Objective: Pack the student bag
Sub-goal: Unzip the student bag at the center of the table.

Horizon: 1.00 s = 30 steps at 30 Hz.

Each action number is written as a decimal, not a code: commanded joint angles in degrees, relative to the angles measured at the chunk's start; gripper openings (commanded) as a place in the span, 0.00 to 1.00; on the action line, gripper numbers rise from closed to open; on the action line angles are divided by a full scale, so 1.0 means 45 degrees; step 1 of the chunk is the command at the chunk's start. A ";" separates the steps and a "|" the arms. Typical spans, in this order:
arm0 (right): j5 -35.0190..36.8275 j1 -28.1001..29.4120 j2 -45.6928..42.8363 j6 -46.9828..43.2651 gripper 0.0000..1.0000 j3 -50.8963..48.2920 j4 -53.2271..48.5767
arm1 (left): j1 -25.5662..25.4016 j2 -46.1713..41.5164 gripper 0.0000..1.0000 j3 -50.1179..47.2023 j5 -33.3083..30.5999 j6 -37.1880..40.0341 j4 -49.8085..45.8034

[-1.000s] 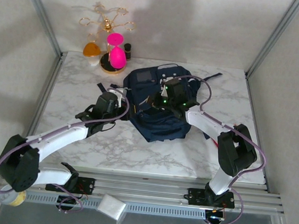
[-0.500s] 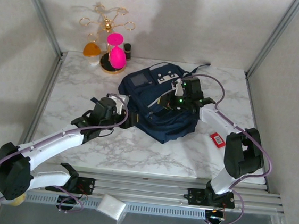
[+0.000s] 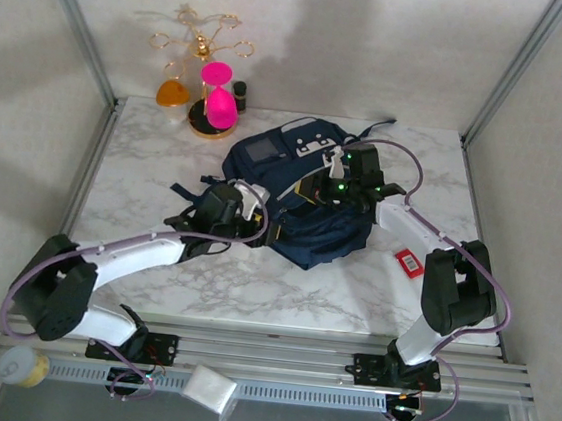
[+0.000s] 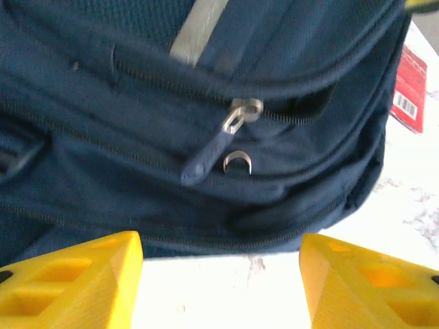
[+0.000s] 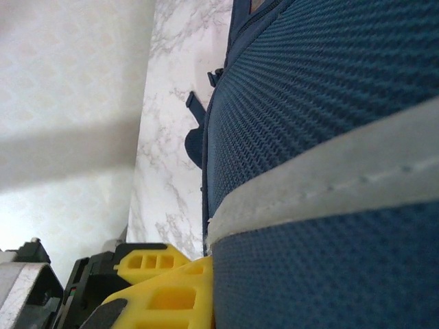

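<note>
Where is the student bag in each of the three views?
Top external: student bag in the picture's centre.
Left wrist: student bag across the upper part, zipper pull central.
Right wrist: student bag on the right side, very close.
Shared landmark: marble table under it.

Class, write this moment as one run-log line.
left gripper: open, facing navy zipper pull | right gripper: shut on large navy-blue fabric backpack

The student bag (image 3: 308,236) was navy blue, mesh-woven, with a pale grey stripe (image 4: 199,27). The surface (image 3: 144,171) was white marble, grey-veined. At right, a red card (image 3: 411,262) bore a white barcode label. Far left, the hourglass (image 3: 215,101) was hot pink. The left claw (image 4: 221,274) was yellow.
</note>
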 commanded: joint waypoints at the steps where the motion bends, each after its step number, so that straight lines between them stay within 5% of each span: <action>1: -0.0878 -0.0053 -0.0456 -0.0126 0.00 0.0258 0.1053 | -0.0113 0.0611 0.61 0.0684 -0.0173 0.1036 0.0842; 9: -0.1137 -0.0054 -0.0196 0.0090 0.00 0.0471 0.1345 | -0.0134 0.2056 0.51 0.1520 -0.0055 0.1683 0.1250; 22: -0.1356 -0.0084 0.0281 -0.0341 0.00 0.1055 0.0806 | 0.0442 0.2001 0.00 0.1051 -0.1556 0.0776 0.1777; 30: -0.0292 -0.0136 0.0030 -0.0774 0.00 0.0734 -0.0293 | 0.0939 0.1896 0.00 0.0792 -0.1889 0.0080 0.1245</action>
